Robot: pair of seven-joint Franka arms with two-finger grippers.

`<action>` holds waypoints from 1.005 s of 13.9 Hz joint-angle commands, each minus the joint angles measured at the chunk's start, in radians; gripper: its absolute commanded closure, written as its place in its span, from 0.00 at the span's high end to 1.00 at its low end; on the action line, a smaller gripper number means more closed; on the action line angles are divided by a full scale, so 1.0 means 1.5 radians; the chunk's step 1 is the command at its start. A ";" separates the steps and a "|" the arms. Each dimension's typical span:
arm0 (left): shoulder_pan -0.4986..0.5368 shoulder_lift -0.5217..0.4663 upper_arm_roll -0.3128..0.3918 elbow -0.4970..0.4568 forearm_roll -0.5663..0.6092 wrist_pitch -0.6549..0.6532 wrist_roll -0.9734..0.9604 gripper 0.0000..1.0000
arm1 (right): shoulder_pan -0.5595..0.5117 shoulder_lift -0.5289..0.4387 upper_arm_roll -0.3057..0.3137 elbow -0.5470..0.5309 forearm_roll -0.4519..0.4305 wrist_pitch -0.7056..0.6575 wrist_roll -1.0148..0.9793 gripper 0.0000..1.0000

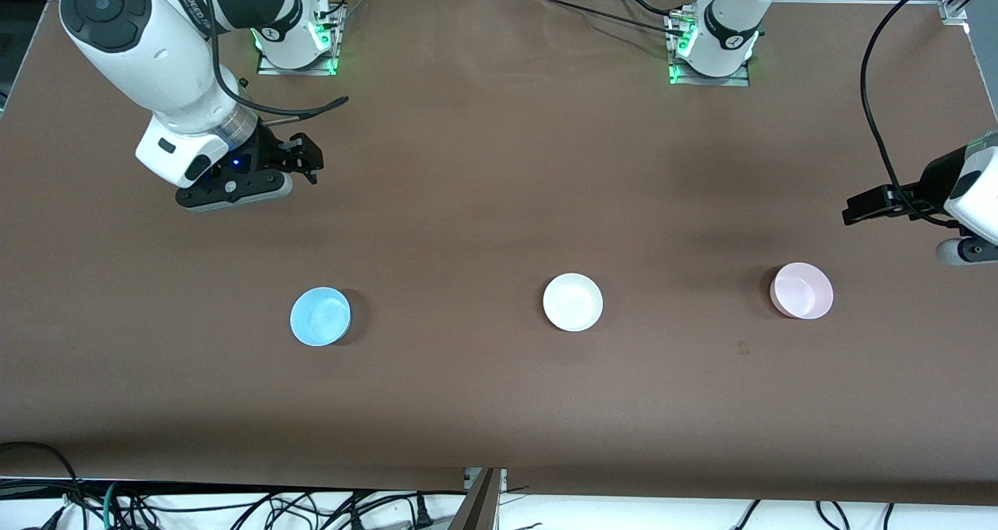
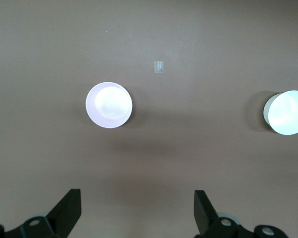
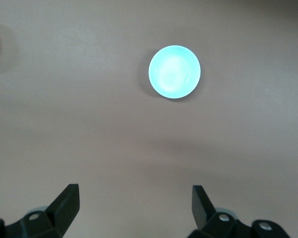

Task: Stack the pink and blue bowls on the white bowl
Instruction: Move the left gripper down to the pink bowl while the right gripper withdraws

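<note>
The right gripper (image 1: 234, 195) hangs in the air over the table (image 1: 483, 164), toward the right arm's end, with its arm bent down from its base at the top edge. Its fingers (image 3: 64, 203) are spread wide and hold nothing. The left gripper (image 1: 947, 230) hangs over the table, a little in from the edge at the left arm's end. Its fingers (image 2: 69, 208) are spread wide too, with nothing between them.

There are three bowls on the table, one of each colour. They sit in a row, well apart from each other, about halfway between the middle of the table and the edge nearest the front camera. The blue bowl (image 1: 320, 316) is toward the right arm's end. The white bowl (image 1: 573, 302) is in the middle. The pink bowl (image 1: 801, 290) is toward the left arm's end, close to the left gripper. All three stand upright with nothing in them. No bowl sits on another.

A small bit of clear tape (image 2: 159, 66) lies flat on the table near the pink bowl.
</note>
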 commanded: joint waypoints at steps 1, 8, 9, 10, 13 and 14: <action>0.000 0.013 0.001 0.030 -0.008 -0.016 -0.005 1.00 | -0.004 0.006 -0.007 0.008 -0.034 0.008 0.008 1.00; 0.026 0.042 0.008 0.031 -0.014 -0.013 0.003 1.00 | -0.052 0.027 -0.022 0.006 -0.035 0.018 0.020 1.00; 0.037 0.054 0.007 0.030 -0.016 -0.011 0.005 1.00 | -0.053 0.022 -0.023 0.008 -0.036 0.016 0.025 1.00; 0.042 0.063 0.007 0.029 -0.021 -0.010 0.010 1.00 | -0.054 0.018 -0.027 0.009 -0.037 0.013 0.044 1.00; 0.072 0.112 0.007 0.028 -0.048 0.005 0.016 1.00 | -0.052 0.006 -0.037 0.009 -0.048 -0.015 0.069 1.00; 0.091 0.128 0.007 0.028 -0.073 0.026 0.044 1.00 | -0.052 -0.009 -0.032 0.017 -0.056 -0.050 0.071 1.00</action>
